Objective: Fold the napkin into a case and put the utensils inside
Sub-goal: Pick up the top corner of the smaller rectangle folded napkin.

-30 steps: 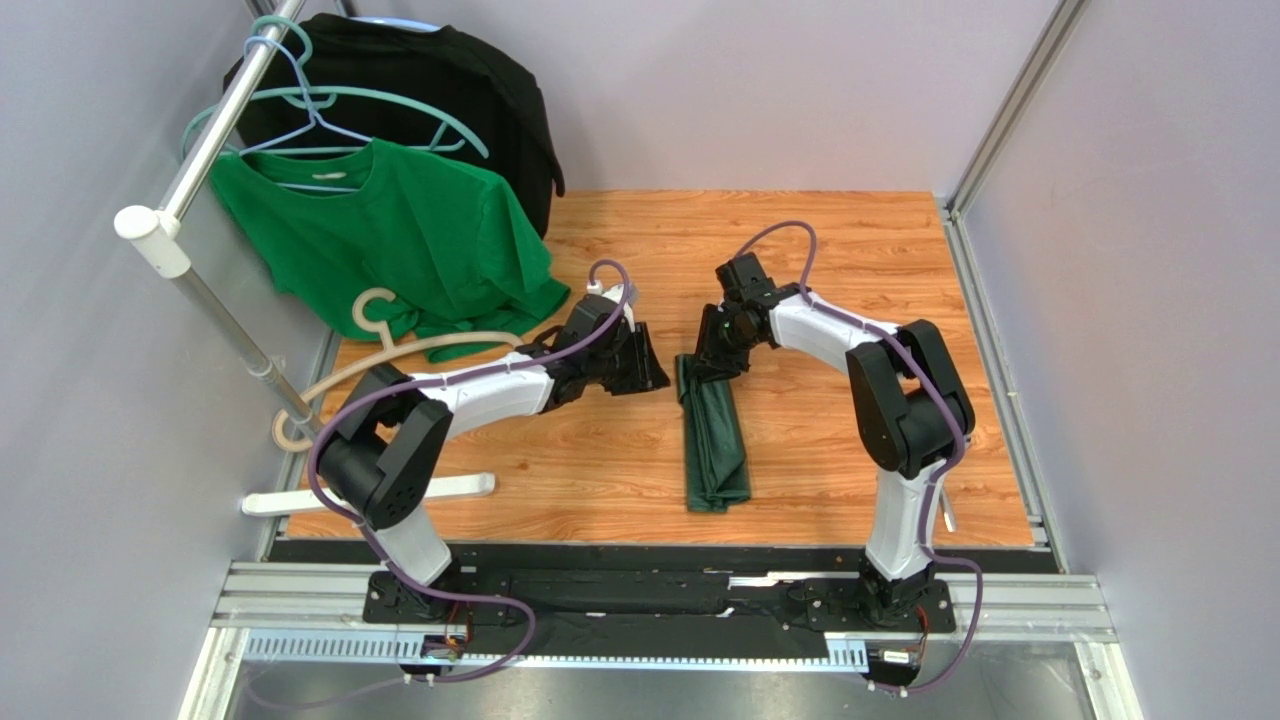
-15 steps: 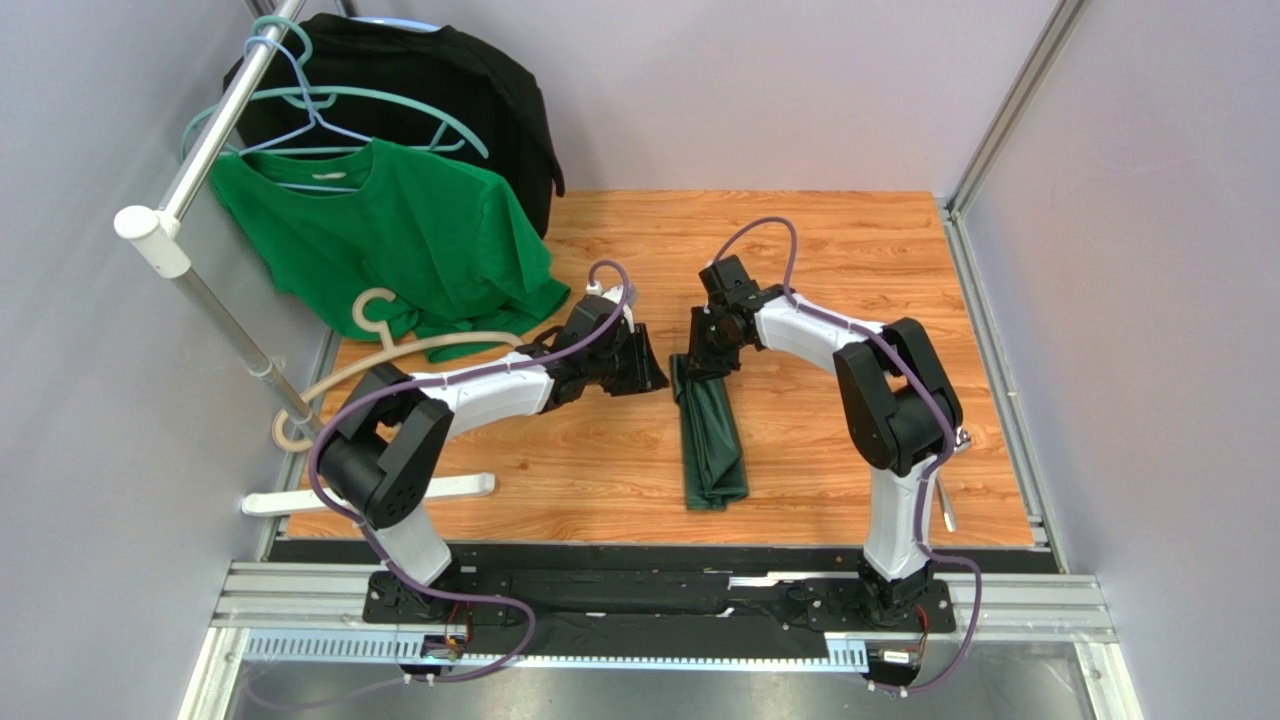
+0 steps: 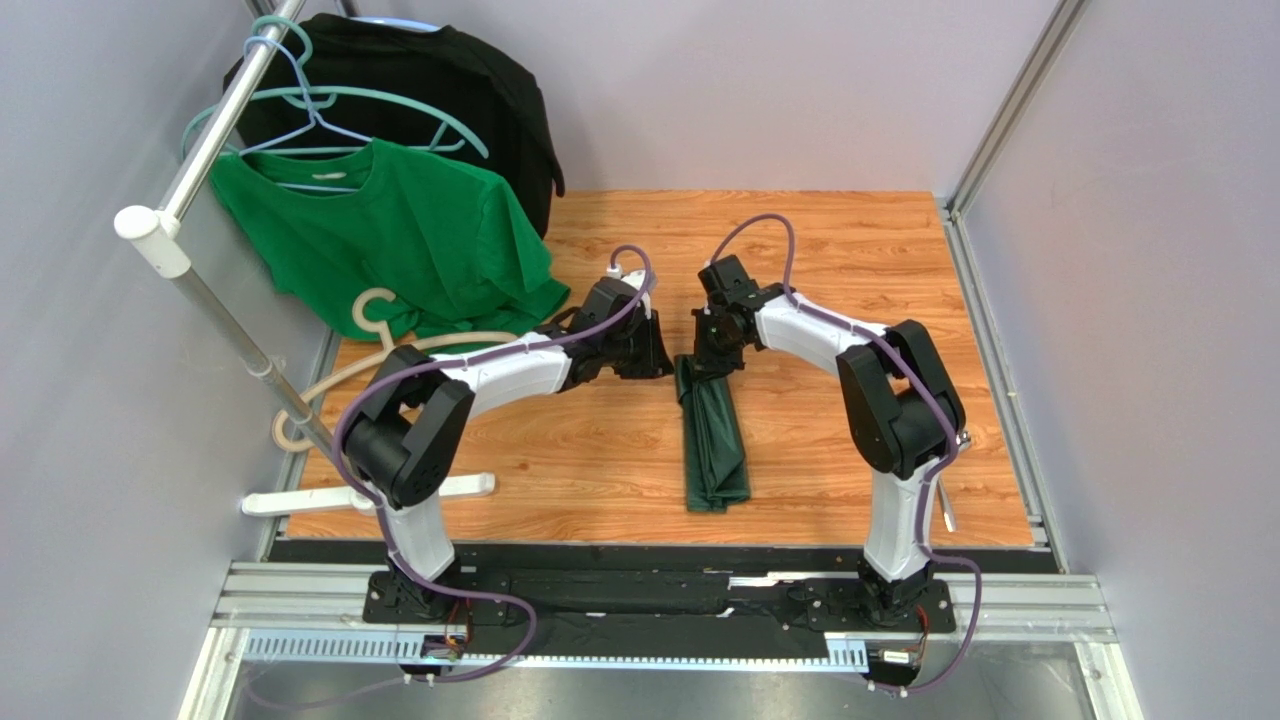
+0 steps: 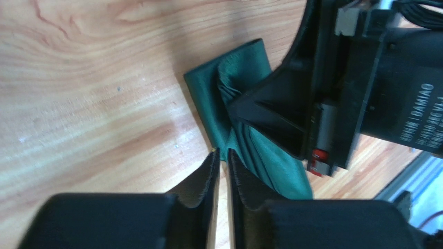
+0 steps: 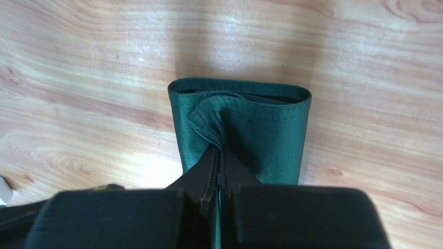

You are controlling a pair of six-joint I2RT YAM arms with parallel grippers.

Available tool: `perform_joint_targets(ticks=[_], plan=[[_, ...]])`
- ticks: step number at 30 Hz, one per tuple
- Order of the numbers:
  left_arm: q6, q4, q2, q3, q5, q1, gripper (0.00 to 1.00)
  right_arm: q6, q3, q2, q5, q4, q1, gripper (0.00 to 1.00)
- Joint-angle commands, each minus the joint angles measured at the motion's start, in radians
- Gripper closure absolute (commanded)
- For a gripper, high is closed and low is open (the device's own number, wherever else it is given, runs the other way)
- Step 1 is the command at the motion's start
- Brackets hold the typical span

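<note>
Dark forest-green cloth napkin (image 3: 712, 443) is lying on wood-grain table (image 3: 842, 240) as a narrow strip (case approx. done). Right gripper (image 5: 221, 150) is pinching its far end. Left gripper (image 4: 221, 153), jaws narrow, is sitting at its edge, grip unclear. No utensils in yet.

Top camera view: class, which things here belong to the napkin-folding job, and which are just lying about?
Job: napkin, folded into a narrow strip; right gripper pinching its far end; left gripper beside it.
Lying about: green T-shirt; black garment; hangers; clothes rail.
</note>
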Motion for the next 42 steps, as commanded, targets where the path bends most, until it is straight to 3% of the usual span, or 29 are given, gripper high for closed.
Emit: perform_joint_targets(ticks=[1, 7, 13, 29, 34, 40, 42], plan=[[0.106, 0.028, 0.019, 0.043, -0.025, -0.01, 0.9, -0.034, 0.029, -0.08, -0.024, -0.046, -0.003, 1.0], [0.123, 0.066, 0.055, 0.042, -0.011, -0.022, 0.93, -0.054, 0.029, -0.103, -0.07, -0.072, -0.023, 1.0], [0.177, 0.037, 0.081, 0.075, -0.075, -0.085, 0.74, -0.071, 0.007, -0.103, -0.117, -0.084, -0.05, 1.0], [0.254, -0.04, 0.182, 0.163, -0.282, -0.165, 0.69, 0.001, -0.016, -0.088, -0.231, -0.063, -0.073, 1.0], [0.272, -0.023, 0.179, 0.148, -0.289, -0.182, 0.59, -0.001, -0.034, -0.091, -0.236, -0.053, -0.077, 1.0], [0.264, -0.038, 0.22, 0.186, -0.277, -0.182, 0.6, 0.001, -0.051, -0.089, -0.231, -0.056, -0.081, 1.0], [0.254, -0.052, 0.235, 0.204, -0.28, -0.182, 0.66, 0.001, -0.042, -0.088, -0.234, -0.072, -0.083, 1.0]])
